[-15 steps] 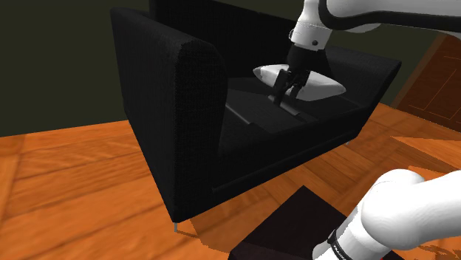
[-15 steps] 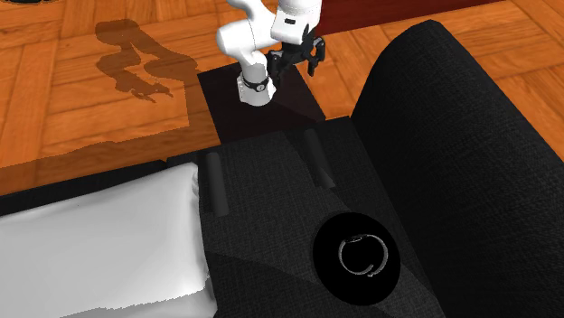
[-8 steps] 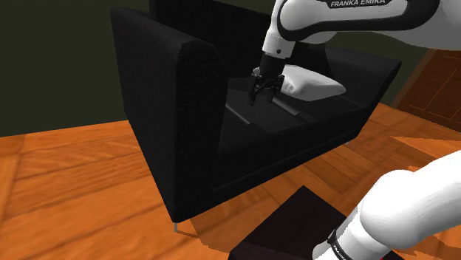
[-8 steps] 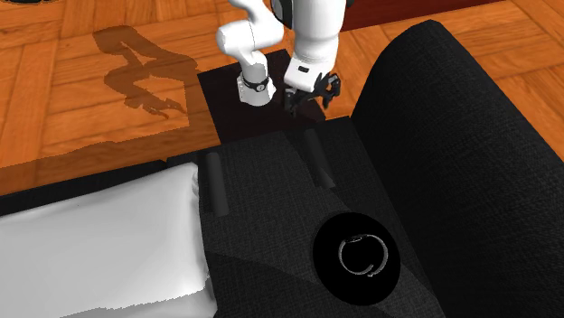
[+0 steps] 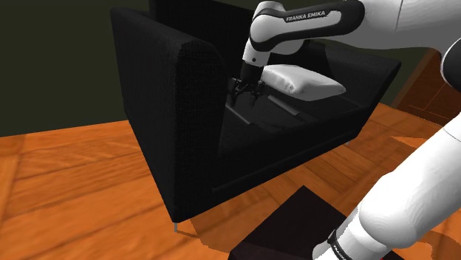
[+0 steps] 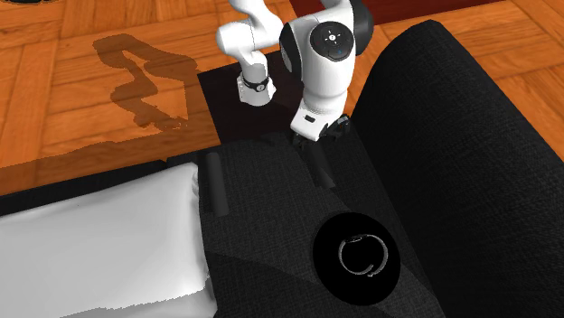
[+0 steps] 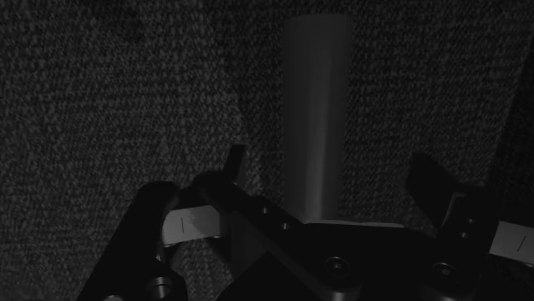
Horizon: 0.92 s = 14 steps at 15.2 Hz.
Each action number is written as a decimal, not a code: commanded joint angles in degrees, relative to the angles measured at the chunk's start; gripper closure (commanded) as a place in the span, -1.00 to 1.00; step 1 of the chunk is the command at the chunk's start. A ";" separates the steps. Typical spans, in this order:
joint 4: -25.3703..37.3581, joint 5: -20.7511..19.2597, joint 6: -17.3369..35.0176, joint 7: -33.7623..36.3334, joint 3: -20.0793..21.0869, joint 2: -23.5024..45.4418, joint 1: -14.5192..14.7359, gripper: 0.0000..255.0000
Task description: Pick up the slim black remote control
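1. Keep off the white pillow point(image 6: 90, 244), far out at 8 o'clock from the gripper point(image 6: 321, 135).
2. A second dark bar point(image 6: 213, 181), nearer at 8 o'clock, is probably not the goal.
3. The slim remote point(image 6: 323, 173) lies on the sofa seat point(image 6: 271, 208) at 6 o'clock, just under the gripper. The fingers point(image 7: 235, 162) stand apart and empty. Descend centred, then close across its width.

The gripper point(image 7: 332, 168) hides one end of the remote point(image 7: 317, 103). The pillow point(image 6: 90, 244) is cut off at the second exterior view's lower left.
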 commanded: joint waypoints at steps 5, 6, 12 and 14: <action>-2.97 0.17 4.25 0.06 0.08 1.30 0.04 -1.00; -3.92 0.19 5.45 0.00 0.10 1.55 0.05 -1.00; -3.97 0.19 5.54 0.01 0.11 1.59 0.06 1.00; -3.95 0.19 5.50 0.00 0.11 1.58 0.06 1.00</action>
